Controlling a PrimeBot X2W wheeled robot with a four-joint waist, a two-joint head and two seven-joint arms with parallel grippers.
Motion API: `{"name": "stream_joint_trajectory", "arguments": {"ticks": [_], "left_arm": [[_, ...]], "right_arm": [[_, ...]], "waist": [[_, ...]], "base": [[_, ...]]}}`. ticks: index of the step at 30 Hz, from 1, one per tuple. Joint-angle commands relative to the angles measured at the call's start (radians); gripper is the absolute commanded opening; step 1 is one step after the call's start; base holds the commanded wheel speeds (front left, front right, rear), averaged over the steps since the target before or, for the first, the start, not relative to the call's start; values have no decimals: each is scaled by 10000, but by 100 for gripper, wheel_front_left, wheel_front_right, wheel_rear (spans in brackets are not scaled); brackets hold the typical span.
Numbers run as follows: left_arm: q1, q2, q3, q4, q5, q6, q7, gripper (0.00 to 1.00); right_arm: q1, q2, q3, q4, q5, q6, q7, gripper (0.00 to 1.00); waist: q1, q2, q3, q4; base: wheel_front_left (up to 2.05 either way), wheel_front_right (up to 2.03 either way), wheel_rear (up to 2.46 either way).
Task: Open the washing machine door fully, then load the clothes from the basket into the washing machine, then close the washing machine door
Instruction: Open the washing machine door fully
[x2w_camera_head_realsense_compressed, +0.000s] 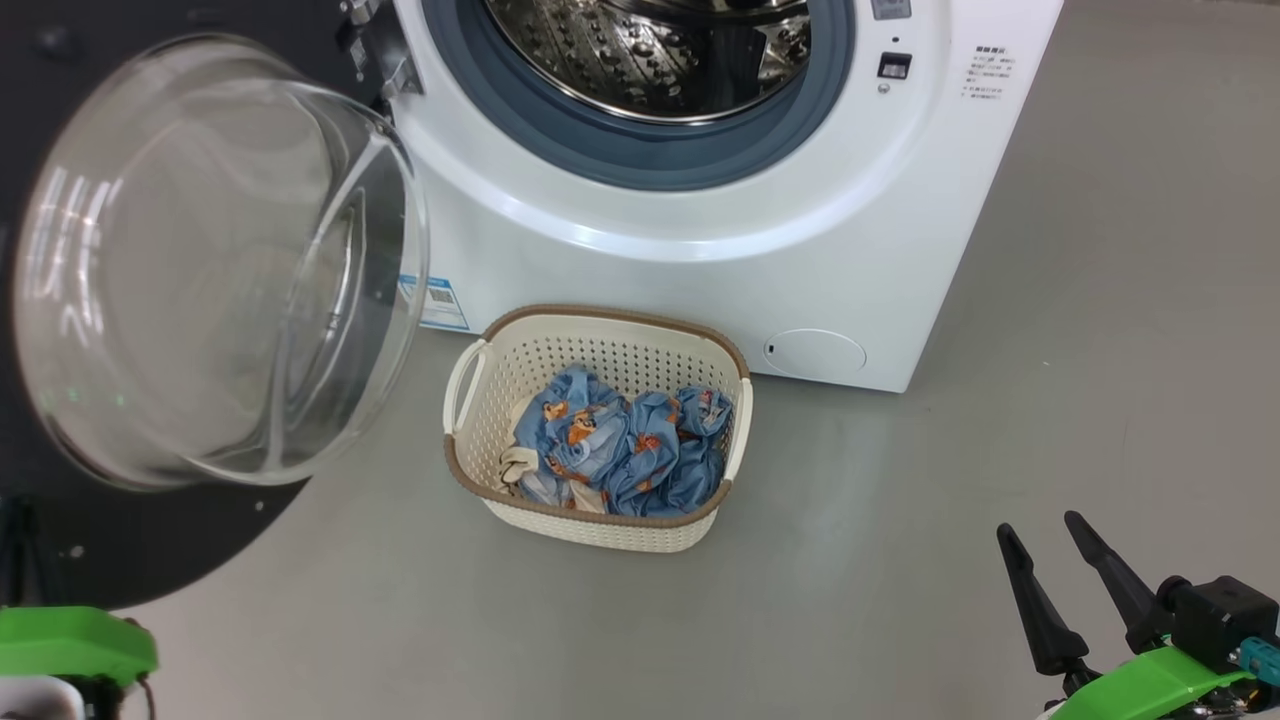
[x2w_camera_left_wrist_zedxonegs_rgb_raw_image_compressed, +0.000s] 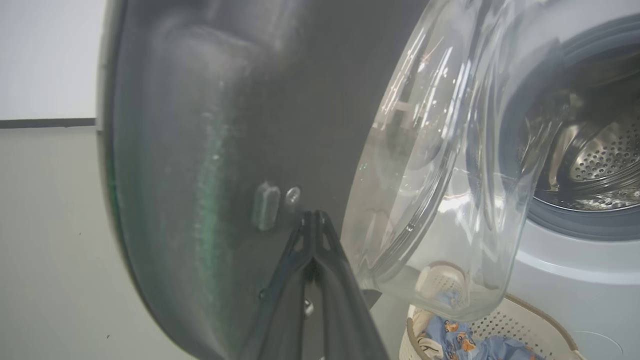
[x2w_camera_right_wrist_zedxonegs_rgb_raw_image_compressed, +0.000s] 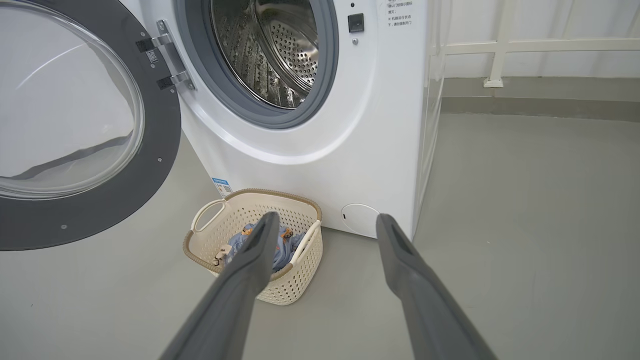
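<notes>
Clothes, soft light-blue cartoon-print fabric w/ cream bits, sit crumpled in small cream perforated basket on floor just before big white front-load washer, prob light & floppy, so pinch a raised fold mid-pile; right claw wide, empty, near right; left claw tips together by swung-out black-rimmed glass door, left.

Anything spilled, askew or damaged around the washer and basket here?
Nothing stands out. The washing machine door is swung wide open, the basket stands upright before the washing machine, and the clothes all lie inside the basket.
</notes>
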Motion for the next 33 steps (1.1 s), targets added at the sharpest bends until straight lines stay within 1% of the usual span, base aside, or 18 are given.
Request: {"name": "stream_joint_trajectory", "arguments": {"ticks": [1,6,12,20,29,33], "left_arm": [[-425,595,550,10,-100,29,-63,0],[-736,836,1030,587,-135,-49,-63,0],[-949,956,1458,842,77,-176,-63,0],[-1059,843,1907,881,410,-427,-63,0],[-1304,784,2315,1045,691,-508,-63,0],[-1276,701,2425,812,856,-597,-63,0]], "right_arm": [[-248,-217,254,-236,114,27,-59,100],[-363,-317,325,-228,141,27,-59,100],[-431,-385,359,-217,163,27,-59,100],[-566,-348,347,-173,190,27,-59,100],[-691,-399,395,-129,182,27,-59,100],[-719,-337,381,-99,186,27,-59,100]], "waist": [[0,0,59,-27],[0,0,160,-84],[0,0,286,-144],[0,0,400,-238],[0,0,529,-341],[0,0,443,-396]], "base": [[0,0,0],[0,0,0],[0,0,0],[0,0,0],[0,0,0],[0,0,0]]}}
